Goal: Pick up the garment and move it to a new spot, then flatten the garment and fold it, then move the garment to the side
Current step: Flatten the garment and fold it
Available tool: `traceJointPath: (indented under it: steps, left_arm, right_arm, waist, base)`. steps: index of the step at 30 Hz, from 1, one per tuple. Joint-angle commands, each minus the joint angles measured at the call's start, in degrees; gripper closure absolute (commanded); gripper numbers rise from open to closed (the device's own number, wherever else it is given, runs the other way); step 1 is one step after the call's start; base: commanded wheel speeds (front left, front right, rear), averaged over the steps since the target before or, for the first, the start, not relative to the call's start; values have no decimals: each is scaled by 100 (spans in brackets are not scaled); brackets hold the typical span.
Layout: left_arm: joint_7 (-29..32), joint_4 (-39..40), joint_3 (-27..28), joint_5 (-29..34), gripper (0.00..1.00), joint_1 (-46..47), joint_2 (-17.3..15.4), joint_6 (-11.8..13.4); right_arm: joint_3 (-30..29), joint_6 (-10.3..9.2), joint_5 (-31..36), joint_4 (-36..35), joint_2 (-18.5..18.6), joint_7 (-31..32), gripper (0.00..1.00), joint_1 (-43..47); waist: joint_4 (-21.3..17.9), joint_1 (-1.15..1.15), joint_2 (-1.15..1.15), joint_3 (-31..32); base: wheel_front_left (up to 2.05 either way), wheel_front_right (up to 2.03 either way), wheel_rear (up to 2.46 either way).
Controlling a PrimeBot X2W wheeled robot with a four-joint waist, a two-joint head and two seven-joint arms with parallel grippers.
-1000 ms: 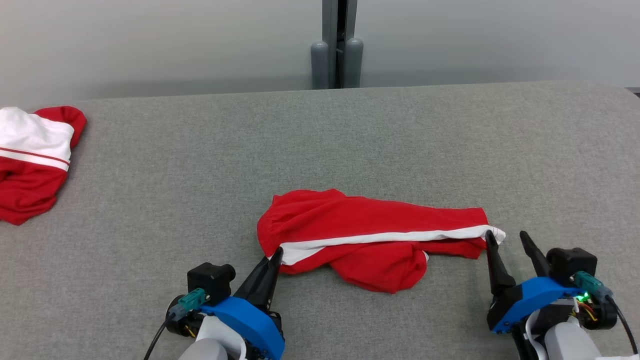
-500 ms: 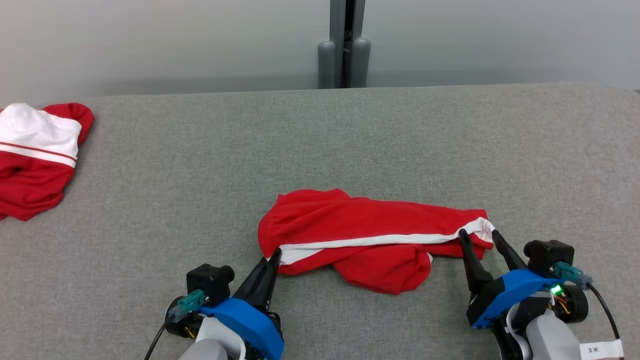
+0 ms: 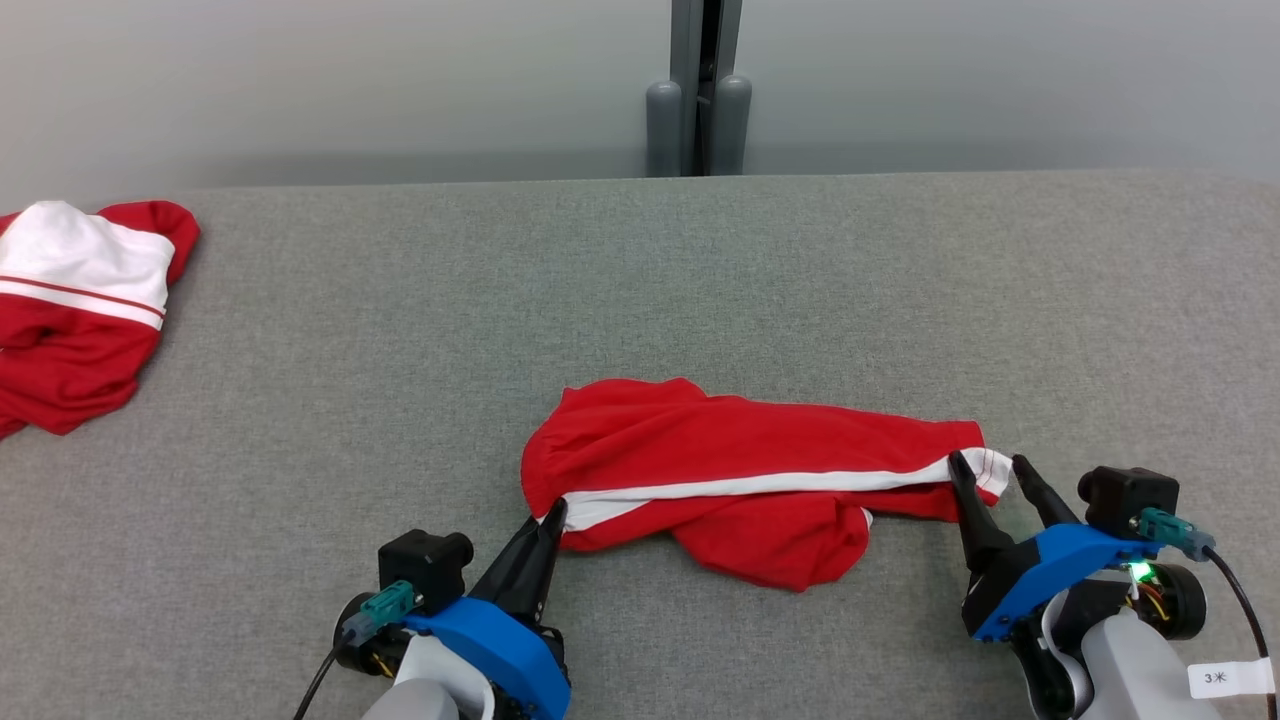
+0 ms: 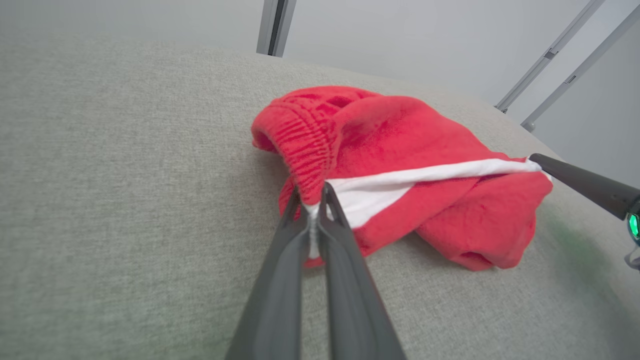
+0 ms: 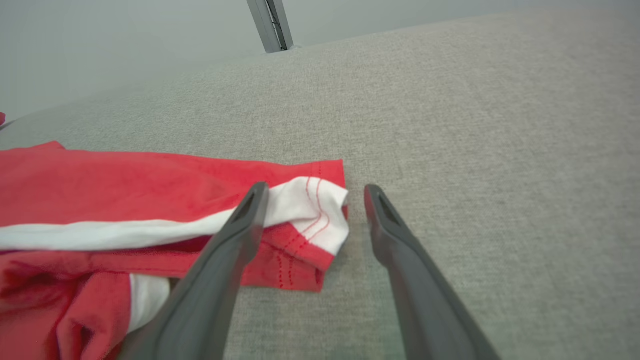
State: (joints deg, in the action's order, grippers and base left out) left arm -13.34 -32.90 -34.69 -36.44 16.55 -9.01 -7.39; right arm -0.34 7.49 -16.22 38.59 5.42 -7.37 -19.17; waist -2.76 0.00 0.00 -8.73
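Lying crumpled at lower centre of the grey woven worktop (image 3: pixel 600 290): red garment (image 3: pixel 740 465) with white stripe; left tool (image 3: pixel 553 510) clamped on its ribbed waistband; right tool (image 3: pixel 988 461) open, straddling the stitched hem.

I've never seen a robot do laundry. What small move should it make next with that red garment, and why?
Probably close the right fingers on the white-striped hem corner of the red garment. They stand open astride that corner, while the left fingers are already shut on the waistband end, so both ends would then be held for lifting.
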Motion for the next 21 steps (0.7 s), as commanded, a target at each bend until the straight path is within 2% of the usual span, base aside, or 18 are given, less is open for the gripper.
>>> traceJointPath:
  steps: [1, 2, 3, 5, 9, 12, 21]
  left_arm:
    - [-33, -16, -27, -25, 100, 100, -41, -14]
    - [-38, -20, -33, -28, 100, 96, -43, -14]
    - [-41, -25, -37, -27, 100, 91, -44, -14]
    - [-44, -35, -47, -21, 100, 83, -48, -14]
    - [-56, -56, -66, -22, 100, 74, -52, -14]
    - [-65, -58, -69, -33, 100, 50, -62, -14]
    - [-119, 355, 59, -101, 100, 211, -139, -5]
  right_arm:
    - [29, 0, -40, 85, 4, 1, 4, -134]
    - [49, 0, -60, 138, 6, 1, 8, -151]
    - [83, 0, -71, 194, 21, 10, 19, -175]
    - [138, 0, -130, 302, 48, 30, 46, -221]
    - [247, 0, -270, 479, 84, 58, 73, -302]
    - [311, 0, -367, 547, 142, -6, 100, -337]
    - [546, 1, -430, 250, 367, -309, 100, -462]
  waist:
    - [13, 0, 0, 5]
    - [18, 0, 0, 10]
    - [21, 0, 0, 14]
    - [27, 0, 0, 26]
    - [37, 0, 0, 53]
    - [30, 0, 0, 81]
    - [-33, 0, 0, 224]
  base:
    - [0, 0, 0]
    - [0, 0, 0]
    - [0, 0, 0]
    - [0, 0, 0]
    - [0, 0, 0]
    - [0, 0, 0]
    - [0, 0, 0]
